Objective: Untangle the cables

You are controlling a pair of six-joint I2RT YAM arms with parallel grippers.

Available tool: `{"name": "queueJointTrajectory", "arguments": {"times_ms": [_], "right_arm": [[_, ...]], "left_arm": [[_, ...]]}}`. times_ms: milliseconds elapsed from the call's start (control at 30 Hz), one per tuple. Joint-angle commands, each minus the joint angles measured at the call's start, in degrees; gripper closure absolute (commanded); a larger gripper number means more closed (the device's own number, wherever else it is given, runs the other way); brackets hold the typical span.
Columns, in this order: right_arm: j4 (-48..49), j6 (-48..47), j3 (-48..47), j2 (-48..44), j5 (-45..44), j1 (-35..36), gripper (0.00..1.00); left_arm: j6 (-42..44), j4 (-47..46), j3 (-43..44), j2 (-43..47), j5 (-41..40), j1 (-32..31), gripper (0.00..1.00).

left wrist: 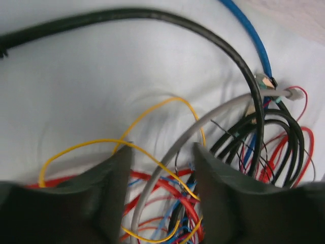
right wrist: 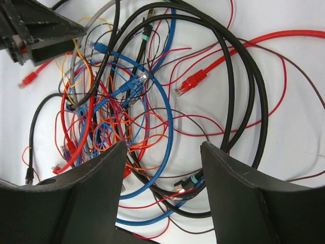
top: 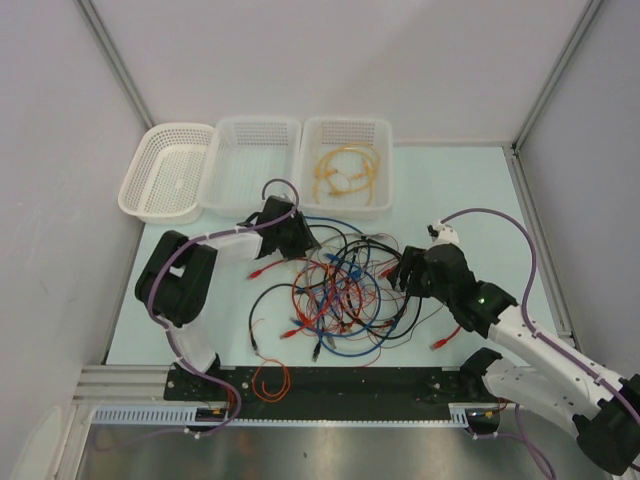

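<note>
Jaws apart on left gripper (left wrist: 162,152) and right gripper (right wrist: 162,147), over cables (top: 340,282)

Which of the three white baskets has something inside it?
The rightmost white plastic basket: a coil of pale orange cable lies in it, while the middle basket and the left basket hold nothing.

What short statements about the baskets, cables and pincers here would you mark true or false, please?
The rightmost basket holds a yellowish cable. True.
The tangled cables lie in the middle basket. False: they lie on the table.
The right pincer is shut on a red plug. False: it is open, and the red plug lies free.
A yellow wire crosses the gap of the open left pincer. True.
An orange loop lies apart from the tangle. True.
</note>
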State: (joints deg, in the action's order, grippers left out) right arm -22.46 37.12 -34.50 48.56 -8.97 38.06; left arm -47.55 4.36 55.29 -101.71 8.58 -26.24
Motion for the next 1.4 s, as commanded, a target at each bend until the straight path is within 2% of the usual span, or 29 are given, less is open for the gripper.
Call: {"name": "queueJointTrajectory", "arguments": {"times_ms": [0,33,67,133,167,200,367,633,867,1033,1133,1367], "right_arm": [[-0.6,-1.4,0.3,-2.8,-1.0,-1.1,0.35],[-0.8,-1.4,0.4,-3.0,-0.9,-1.1,0.35],[-0.8,-1.4,0.6,-3.5,-0.8,-1.5,0.35],[-0.8,-1.2,0.7,-3.8,-0.5,-1.8,0.35],[-0.9,-1.1,0.8,-3.9,-0.5,-1.8,0.35],[-0.8,-1.1,0.8,-4.0,-0.4,-1.9,0.35],[-0.2,-0.9,0.8,-4.3,0.2,-1.9,0.35],[1.9,-1.1,0.7,-6.7,1.1,-1.7,0.35],[3.5,-0.5,0.7,-8.6,2.5,-0.8,0.36],[2.2,0.1,0.6,-10.1,2.0,-0.5,0.36],[0.4,0.0,0.0,-12.2,1.2,-0.4,0.36],[-4.1,-1.2,-1.0,-16.1,-1.0,-0.6,0.36]], "left_arm": [[-0.8,-0.1,2.3,-3.7,0.2,0.5,0.56],[-0.8,-0.1,2.5,-3.9,0.4,0.7,0.62],[-0.8,-0.1,2.5,-3.9,0.7,0.9,0.75],[-0.4,-0.1,2.5,-3.1,0.8,0.9,0.87],[-0.3,0.3,2.4,-2.4,0.7,0.9,0.97],[0.0,0.6,2.1,-0.5,0.5,0.9,1.00],[3.5,4.9,1.4,9.1,-1.2,0.8,1.00],[11.1,9.3,2.4,31.5,1.0,-1.2,1.00],[15.2,12.2,9.8,40.2,1.6,-2.1,0.99],[17.2,12.0,16.9,36.6,0.6,-2.1,0.98],[17.3,12.1,25.4,31.1,2.8,-2.1,0.98],[17.8,12.3,50.7,20.2,0.7,-2.1,0.98]]}}
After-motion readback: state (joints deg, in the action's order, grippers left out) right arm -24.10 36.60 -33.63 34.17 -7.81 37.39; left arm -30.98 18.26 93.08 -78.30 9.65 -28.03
